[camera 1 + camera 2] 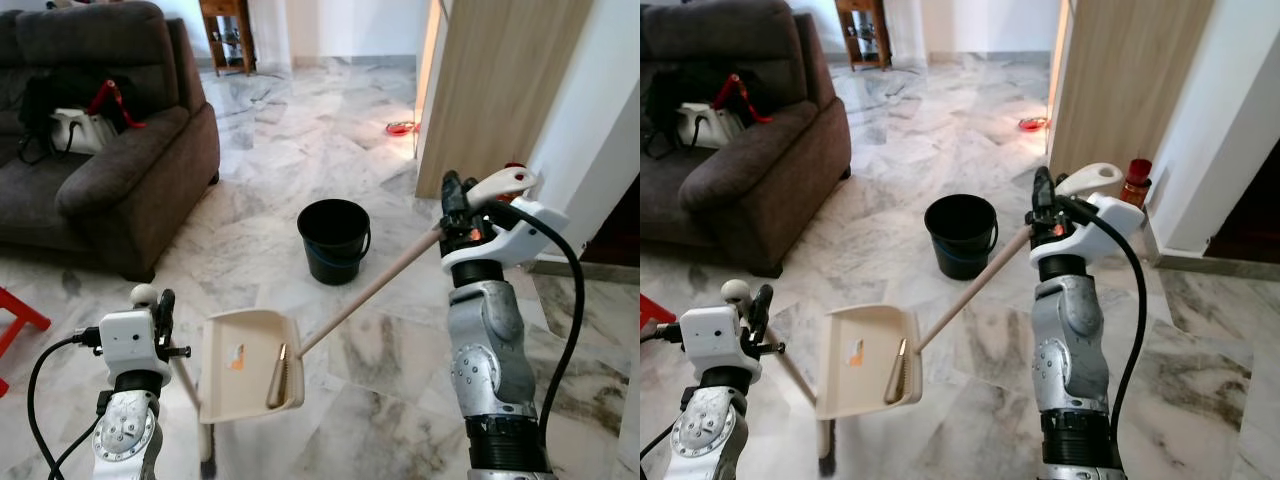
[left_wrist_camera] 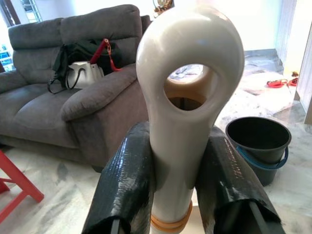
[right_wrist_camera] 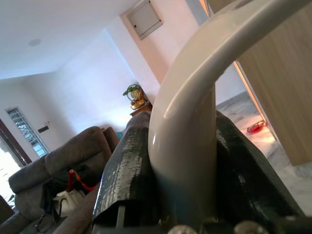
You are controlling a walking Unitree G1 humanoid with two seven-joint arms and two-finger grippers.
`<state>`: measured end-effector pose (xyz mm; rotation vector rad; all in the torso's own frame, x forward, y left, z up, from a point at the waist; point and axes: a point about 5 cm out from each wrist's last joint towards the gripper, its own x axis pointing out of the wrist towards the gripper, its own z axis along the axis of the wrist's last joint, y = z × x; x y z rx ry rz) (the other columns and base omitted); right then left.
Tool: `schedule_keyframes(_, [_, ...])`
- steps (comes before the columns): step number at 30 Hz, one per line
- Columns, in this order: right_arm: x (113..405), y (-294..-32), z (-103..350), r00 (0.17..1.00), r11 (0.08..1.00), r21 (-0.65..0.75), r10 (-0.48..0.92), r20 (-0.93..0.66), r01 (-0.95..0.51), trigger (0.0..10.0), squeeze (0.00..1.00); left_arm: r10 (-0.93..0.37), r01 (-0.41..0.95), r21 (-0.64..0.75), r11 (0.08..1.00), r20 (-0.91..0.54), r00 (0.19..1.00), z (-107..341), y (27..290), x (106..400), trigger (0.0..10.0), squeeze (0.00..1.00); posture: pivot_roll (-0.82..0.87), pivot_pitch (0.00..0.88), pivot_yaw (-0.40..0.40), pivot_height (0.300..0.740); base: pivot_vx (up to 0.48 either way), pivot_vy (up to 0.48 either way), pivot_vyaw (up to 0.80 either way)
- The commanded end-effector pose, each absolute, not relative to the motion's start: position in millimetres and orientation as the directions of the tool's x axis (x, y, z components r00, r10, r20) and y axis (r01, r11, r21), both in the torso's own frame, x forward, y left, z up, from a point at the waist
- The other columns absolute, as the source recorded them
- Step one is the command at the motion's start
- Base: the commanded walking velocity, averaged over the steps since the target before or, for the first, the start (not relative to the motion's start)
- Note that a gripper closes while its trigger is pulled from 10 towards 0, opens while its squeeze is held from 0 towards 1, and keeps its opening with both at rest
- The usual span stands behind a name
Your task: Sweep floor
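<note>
Right gripper (image 1: 452, 192) was clamped on the looped top of the dustpan handle (image 1: 372, 285); I saw the cream dustpan (image 1: 245, 362) tilted above the marble floor (image 1: 300, 140), a small gold-coloured piece lying in its lower edge. Left gripper (image 2: 178, 170) was closed around the broom handle (image 2: 187, 87), just beside the pan, the stick running down to the floor. Black bucket (image 1: 334, 240) stood past the pan. Grey sofa (image 1: 110, 150) to my left, bags on its seat.
</note>
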<state>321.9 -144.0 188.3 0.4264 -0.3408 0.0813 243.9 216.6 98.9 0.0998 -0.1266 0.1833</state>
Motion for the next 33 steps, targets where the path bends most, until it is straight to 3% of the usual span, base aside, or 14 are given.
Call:
schedule_keyframes(1, [322.5,-141.3,200.9,0.922,0.878,0.443,-0.006,0.388,-0.181,10.0,0.00,0.155,-0.171,0.071,0.983,0.189,0.970,110.8,212.2,247.8,10.0,0.00,0.11,0.008,0.065,0.740,0.266,0.000,0.00])
schedule_keyframes(9, [325.0,-138.9,198.1,0.932,0.858,0.475,0.009,0.361,-0.193,10.0,0.00,0.158,-0.173,0.069,0.982,0.190,0.969,110.4,211.6,247.7,10.0,0.00,0.10,0.007,0.062,0.740,0.279,0.000,-0.30])
schedule_keyframes(33, [323.4,-132.5,204.0,0.919,0.864,0.455,0.021,0.395,-0.215,10.0,0.00,0.159,-0.175,0.071,0.982,0.191,0.969,110.2,210.9,249.2,10.0,0.00,0.11,0.001,0.059,0.740,0.372,0.000,0.03])
